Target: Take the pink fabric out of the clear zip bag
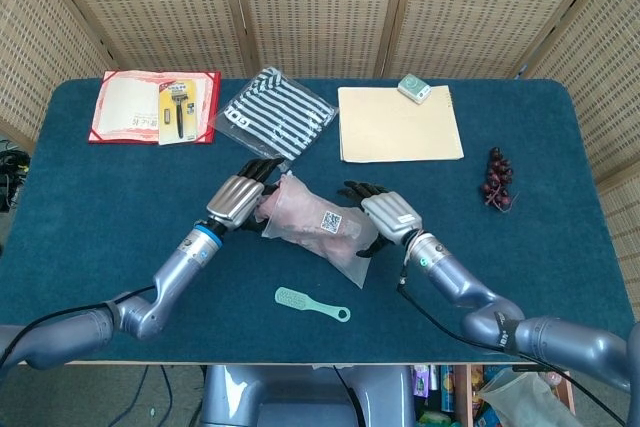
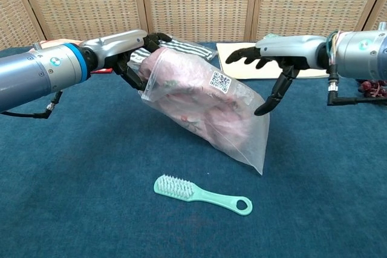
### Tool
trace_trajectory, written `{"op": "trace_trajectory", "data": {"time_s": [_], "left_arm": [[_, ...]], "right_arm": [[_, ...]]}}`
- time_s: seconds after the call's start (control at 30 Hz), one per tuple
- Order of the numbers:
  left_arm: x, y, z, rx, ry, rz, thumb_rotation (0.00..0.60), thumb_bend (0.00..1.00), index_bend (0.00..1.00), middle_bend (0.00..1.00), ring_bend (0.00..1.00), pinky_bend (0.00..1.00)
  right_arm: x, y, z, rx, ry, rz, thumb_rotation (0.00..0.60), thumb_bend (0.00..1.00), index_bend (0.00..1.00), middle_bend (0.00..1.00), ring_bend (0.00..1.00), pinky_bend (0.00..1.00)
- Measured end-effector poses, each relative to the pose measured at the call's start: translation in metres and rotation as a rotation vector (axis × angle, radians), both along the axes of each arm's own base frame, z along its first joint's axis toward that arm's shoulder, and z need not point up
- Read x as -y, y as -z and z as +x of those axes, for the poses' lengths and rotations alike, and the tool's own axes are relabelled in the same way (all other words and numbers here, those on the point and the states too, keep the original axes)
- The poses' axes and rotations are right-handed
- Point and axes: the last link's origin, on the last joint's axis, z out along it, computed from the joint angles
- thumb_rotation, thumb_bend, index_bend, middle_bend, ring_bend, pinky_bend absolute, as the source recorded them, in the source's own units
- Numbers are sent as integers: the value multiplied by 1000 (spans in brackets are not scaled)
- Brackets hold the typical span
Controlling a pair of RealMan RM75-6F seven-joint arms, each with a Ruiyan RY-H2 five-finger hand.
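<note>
Nearest on the blue, felt-like surface, a mint-green plastic brush is seen lying flat, its bristles at the left end and a ring at the tip of the handle.

Above it, the clear zip bag is held partly off the surface, tilted down to the right; its film is glossy and crinkled, and a square code label is stuck near its upper side. The pink fabric is seen bunched inside it, soft and folded.

The bag's upper left end is gripped by the left robot hand, whose dark fingers are curled around it, the silver forearm reaching in from the left. The right robot hand is held beside the bag's right end with its fingers spread and nothing grasped; whether they touch the film cannot be told.

Farther back, a striped cloth, a flat tan folder with a small pale-green box on it, a red-edged card bearing a packaged razor, and dark grapes are seen.
</note>
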Motion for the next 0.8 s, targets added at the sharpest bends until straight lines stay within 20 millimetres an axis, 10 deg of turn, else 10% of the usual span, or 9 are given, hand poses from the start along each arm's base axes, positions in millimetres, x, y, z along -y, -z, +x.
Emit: {"op": "trace_trajectory", "data": {"time_s": [0.2, 0.47, 0.8], "left_arm": [[-2, -4, 4, -1, 10, 9, 600, 688, 701, 0, 0, 0], [-4, -7, 9, -5, 19, 15, 600, 688, 701, 0, 0, 0], [-4, -10, 19, -20, 43, 27, 600, 688, 700, 0, 0, 0]], "right_arm": [[-9, -21, -21, -108, -150, -183, 600, 0, 39, 145, 140, 83], [-36, -38, -59, -252, -450, -349, 600, 0, 57, 524, 518, 709], [-66, -14, -93, -348, -790, -274, 600, 0, 131, 674, 666, 941]]}}
